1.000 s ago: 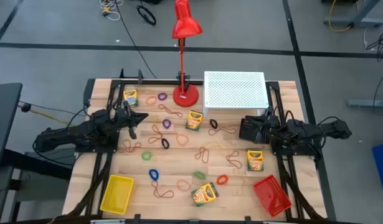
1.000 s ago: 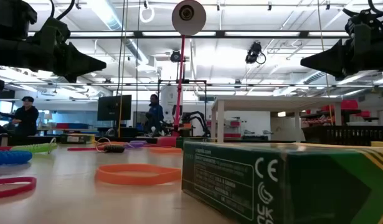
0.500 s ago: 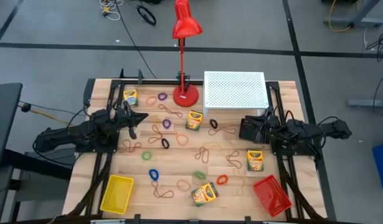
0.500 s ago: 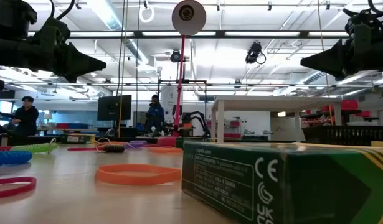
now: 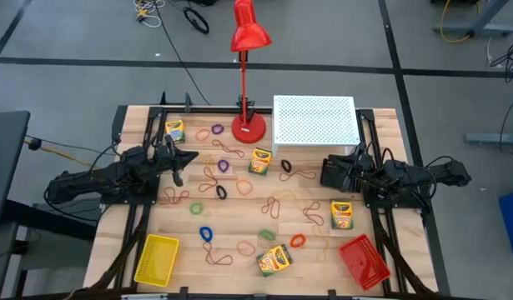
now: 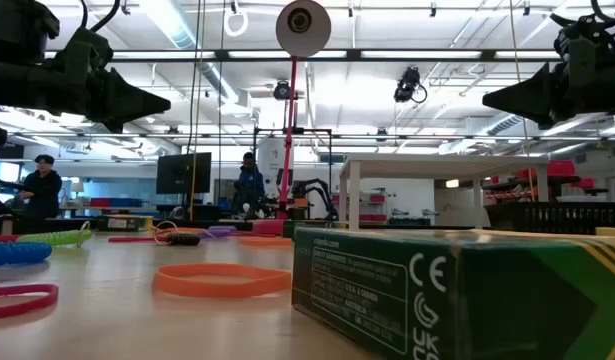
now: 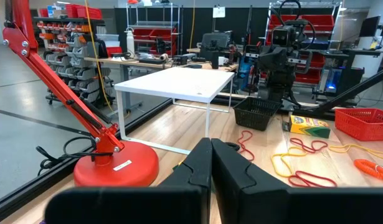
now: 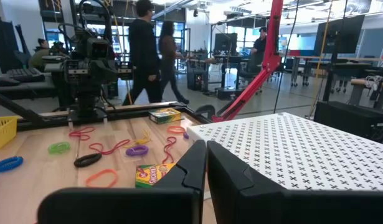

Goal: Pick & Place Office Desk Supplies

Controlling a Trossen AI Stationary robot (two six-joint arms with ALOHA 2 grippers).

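Yellow bin [image 5: 156, 258] & red bin [image 5: 364, 261] empty (nothing sorted); crayon boxes [image 5: 260, 161], bands [image 5: 206, 234] litter worktop [image 5: 239, 218]; left gripper [image 5: 179, 158], right gripper [image 5: 349, 171] both closed, empty.

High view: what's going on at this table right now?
Nothing is being handled. The left hand and right hand both hover shut and empty above the table, one at each side. Crayon boxes and rubber bands lie scattered across the wood. The yellow bin and red bin at the front corners look empty.
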